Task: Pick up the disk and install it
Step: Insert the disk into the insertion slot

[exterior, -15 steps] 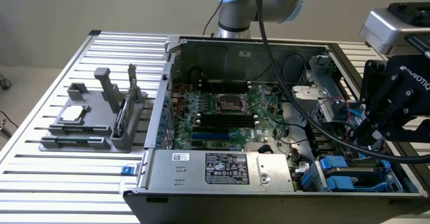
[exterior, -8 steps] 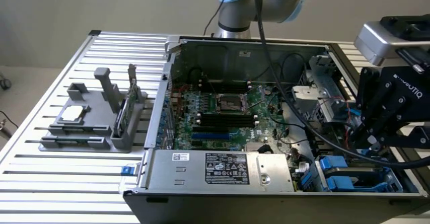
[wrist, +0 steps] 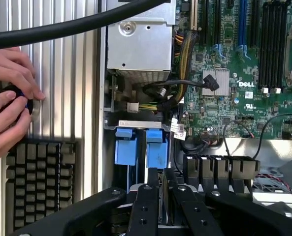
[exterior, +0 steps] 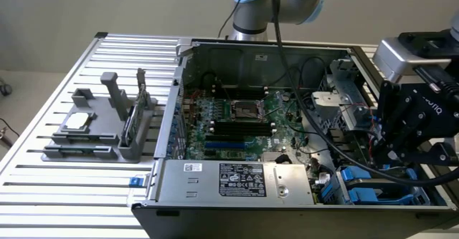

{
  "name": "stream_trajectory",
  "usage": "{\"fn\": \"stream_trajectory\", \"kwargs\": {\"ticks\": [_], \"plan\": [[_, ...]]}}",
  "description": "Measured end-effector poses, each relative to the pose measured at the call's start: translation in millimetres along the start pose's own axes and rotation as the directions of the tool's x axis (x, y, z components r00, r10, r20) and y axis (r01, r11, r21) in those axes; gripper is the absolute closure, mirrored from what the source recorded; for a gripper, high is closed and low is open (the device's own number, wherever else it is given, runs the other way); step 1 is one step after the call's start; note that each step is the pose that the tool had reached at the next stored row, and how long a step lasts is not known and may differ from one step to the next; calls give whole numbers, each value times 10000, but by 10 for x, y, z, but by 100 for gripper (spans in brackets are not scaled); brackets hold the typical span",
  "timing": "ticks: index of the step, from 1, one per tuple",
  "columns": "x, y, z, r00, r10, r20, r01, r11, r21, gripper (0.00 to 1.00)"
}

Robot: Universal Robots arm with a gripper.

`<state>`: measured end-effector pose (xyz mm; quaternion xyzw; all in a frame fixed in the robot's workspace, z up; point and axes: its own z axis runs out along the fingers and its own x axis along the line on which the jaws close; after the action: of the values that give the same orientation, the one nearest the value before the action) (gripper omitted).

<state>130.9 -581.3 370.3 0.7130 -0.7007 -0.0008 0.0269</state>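
Gripper point(wrist: 162, 173) pinching what looks like the silver-grey blue-framed disk point(wrist: 163, 196) edge-on, right at the metal drive bay point(wrist: 136, 123), not seated yet.

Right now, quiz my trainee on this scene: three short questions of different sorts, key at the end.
1. Which colour are the drive carriers nearest the end effector? A red, B blue, C yellow.
2. True or false: the computer case lies open, its motherboard showing.
3. What lies beside the person's hands?
Key: 1 B; 2 true; 3 a keyboard.
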Motion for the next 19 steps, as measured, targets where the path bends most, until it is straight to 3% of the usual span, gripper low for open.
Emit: {"fn": "stream_trajectory", "kwargs": {"ticks": [11,19], "plan": [[-24,-139,194,10000,4,-96,-4,10000,1,80],[-30,-179,337,9999,7,-161,-7,10000,1,80]]}}
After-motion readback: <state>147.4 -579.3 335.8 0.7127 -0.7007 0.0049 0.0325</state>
